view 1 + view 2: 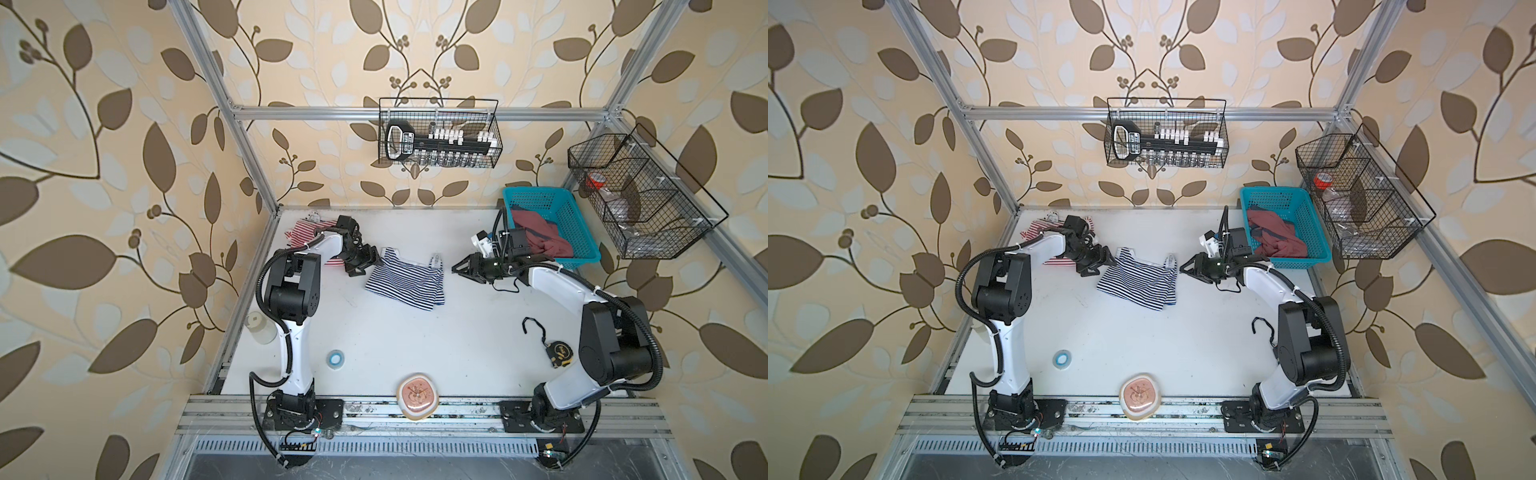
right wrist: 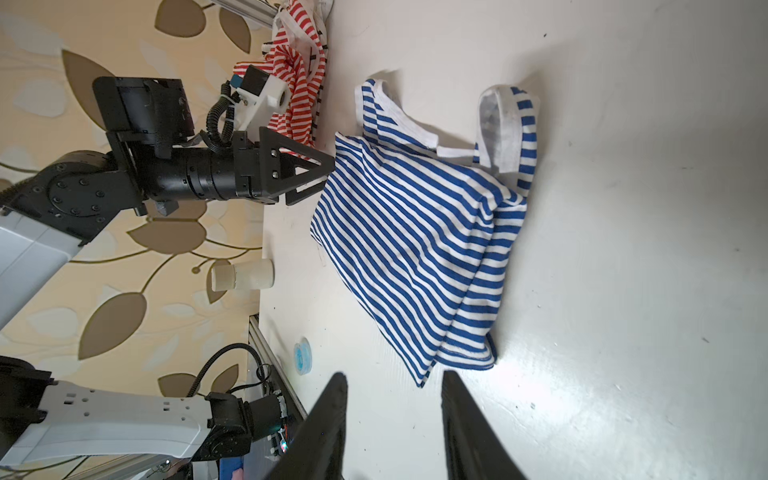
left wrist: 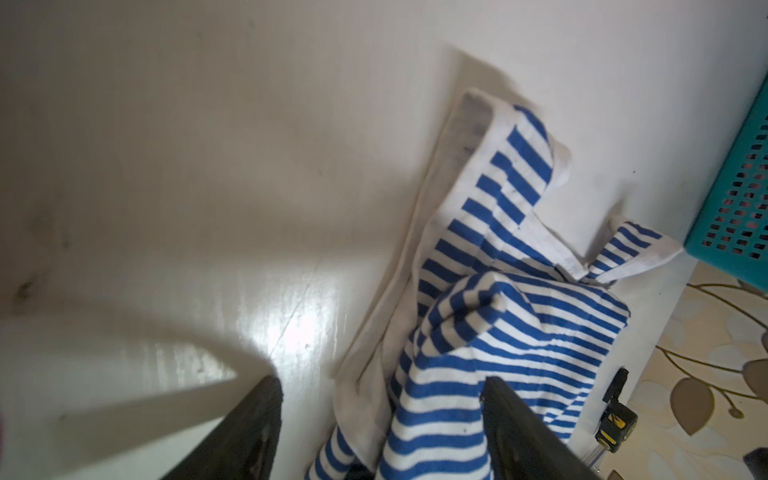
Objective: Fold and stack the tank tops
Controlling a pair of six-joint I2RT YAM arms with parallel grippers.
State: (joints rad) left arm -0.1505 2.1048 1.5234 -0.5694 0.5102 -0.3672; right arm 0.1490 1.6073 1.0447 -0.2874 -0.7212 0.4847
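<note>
A: Where is the navy top [image 1: 405, 284]?
B: Flat on the table [image 1: 415, 353], just 12 o'clock of centre. Straps point to 12, and the 3 o'clock side is folded over.
A: And the red top [image 1: 307, 231]?
B: Crumpled in the 10 o'clock corner, partly hidden by the left arm.
A: State of the left gripper [image 1: 368, 266]?
B: At the navy top's 9 o'clock edge. Jaws wide, cloth between them, not pinched.
A: And the right gripper [image 1: 457, 269]?
B: Just off the 3 o'clock strap, not touching. Jaws narrowly parted, empty.

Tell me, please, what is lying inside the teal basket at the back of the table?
The teal basket holds crumpled maroon cloth with a darker fold. Whatever lies beneath the cloth is covered.
</note>
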